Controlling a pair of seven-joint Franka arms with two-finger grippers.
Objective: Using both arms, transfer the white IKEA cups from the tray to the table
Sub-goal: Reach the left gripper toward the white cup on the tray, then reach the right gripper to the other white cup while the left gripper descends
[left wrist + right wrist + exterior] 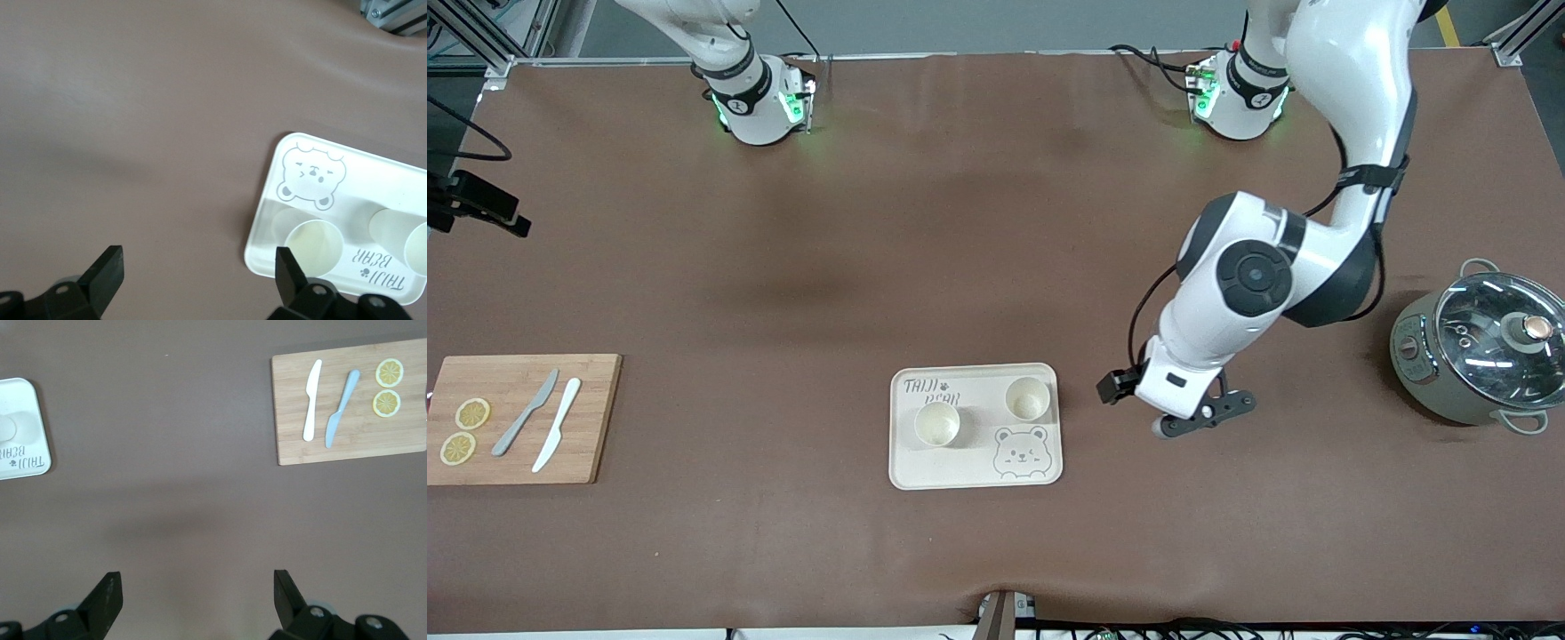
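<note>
Both small off-white handleless cups, one (937,424) toward the right arm's end and one (1027,398) toward the left arm's end, stand upright on the cream rectangular bear-printed tray (975,468), which lies on the brown matte desk (996,267). The likely trouble: the cups are light and stand near each other, so a finger coming down off-centre could tip one or nudge the tray. The right end effector (193,600), spread fully and empty, hangs over bare desk. The left end effector (1202,415) hovers just beside the tray, equally wide open, touching nothing.
</note>
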